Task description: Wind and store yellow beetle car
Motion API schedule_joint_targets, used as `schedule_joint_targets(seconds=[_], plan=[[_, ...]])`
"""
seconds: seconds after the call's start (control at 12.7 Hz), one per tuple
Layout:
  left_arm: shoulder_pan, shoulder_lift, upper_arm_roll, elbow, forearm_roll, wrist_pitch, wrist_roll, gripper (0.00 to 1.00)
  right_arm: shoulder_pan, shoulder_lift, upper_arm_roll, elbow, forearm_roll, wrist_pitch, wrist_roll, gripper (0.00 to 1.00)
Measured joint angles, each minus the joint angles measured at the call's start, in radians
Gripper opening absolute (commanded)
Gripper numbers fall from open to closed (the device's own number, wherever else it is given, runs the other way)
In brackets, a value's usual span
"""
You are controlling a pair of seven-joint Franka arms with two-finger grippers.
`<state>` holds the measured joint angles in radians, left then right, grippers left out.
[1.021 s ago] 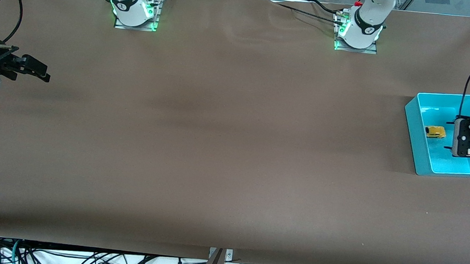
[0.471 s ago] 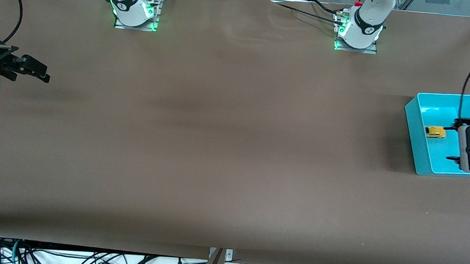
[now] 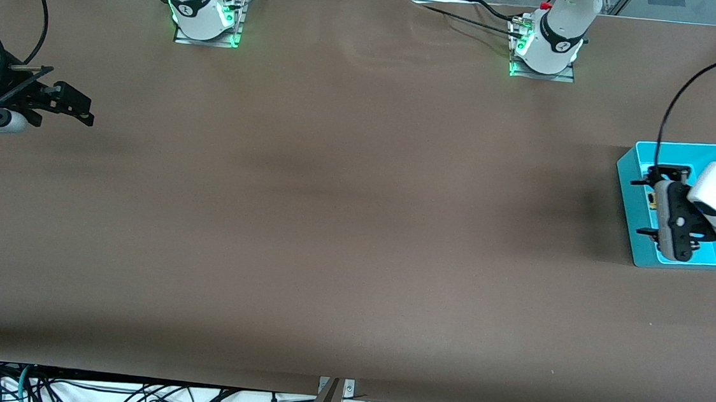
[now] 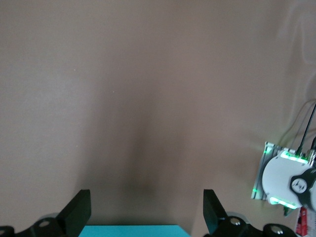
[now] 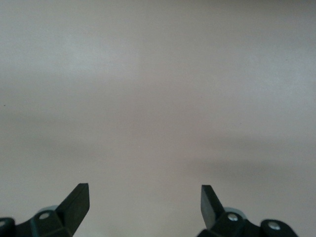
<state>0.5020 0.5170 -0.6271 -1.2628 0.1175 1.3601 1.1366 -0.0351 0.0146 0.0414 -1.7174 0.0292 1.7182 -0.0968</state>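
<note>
Brown table [image 3: 343, 225], teal tray [image 3: 628, 184] w/ yellow beetle car [image 3: 651, 200] mostly hidden under left gripper [image 3: 645, 207], both grippers apart, right gripper [image 3: 80, 112] idle.

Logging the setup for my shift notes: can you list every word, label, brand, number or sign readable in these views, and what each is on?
No text reads clearly anywhere.
Right arm's base: a dark band with a small round white mark, too small to read.
Left arm's base: the same kind of band and mark, too small to read; in the left wrist view it is blurred.
Teal tray, brown table: no print seen.
</note>
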Motion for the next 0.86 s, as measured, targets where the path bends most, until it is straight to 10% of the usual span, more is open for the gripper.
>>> schedule_joint_targets(seconds=[0.24, 0.47, 0.86], plan=[[-0.04, -0.044, 0.022, 0.017, -0.07, -0.004, -0.296, 1.0, -0.001, 0.0, -0.001, 0.003, 0.0, -0.001, 0.0, 1.0], [-0.174, -0.139, 0.222, -0.006, -0.125, 0.038, -0.465, 1.0, -0.001, 0.0, -0.002, 0.003, 0.0, -0.006, 0.0, 1.0], [-0.421, -0.416, 0.569, -0.367, -0.18, 0.287, -0.931, 1.0, -0.001, 0.0, -0.002, 0.004, 0.0, -0.027, 0.0, 1.0]])
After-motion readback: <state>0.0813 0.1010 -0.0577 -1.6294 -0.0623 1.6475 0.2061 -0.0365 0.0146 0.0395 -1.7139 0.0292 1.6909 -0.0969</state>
